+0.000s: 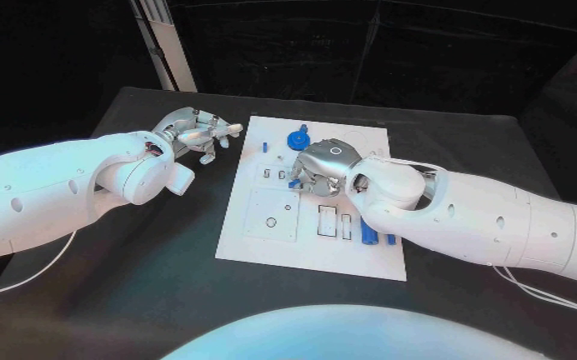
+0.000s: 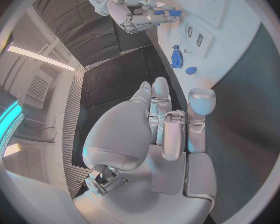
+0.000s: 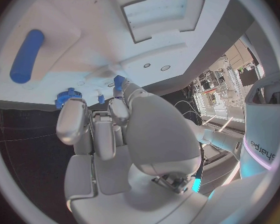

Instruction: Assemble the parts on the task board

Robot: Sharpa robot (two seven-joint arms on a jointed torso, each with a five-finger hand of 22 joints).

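Right hand [image 1: 316,164]: fingers curled above the white rectangular task board [image 1: 271,231], pinching a small blue part [image 1: 296,182] (mostly hidden).
Left hand [image 1: 193,135]: empty, fingers apart, over the black table [image 1: 144,293] beside the board.
Blue gear-shaped part [image 1: 296,139]: on the board, just beyond the right hand.

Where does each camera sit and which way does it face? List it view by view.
Head: on the robot's head, looking down at the board; both arms show.
Left wrist: behind the left hand, facing the board and right hand.
Right wrist: behind the right hand, close over the board.
Shared: both wrist views show the gear.
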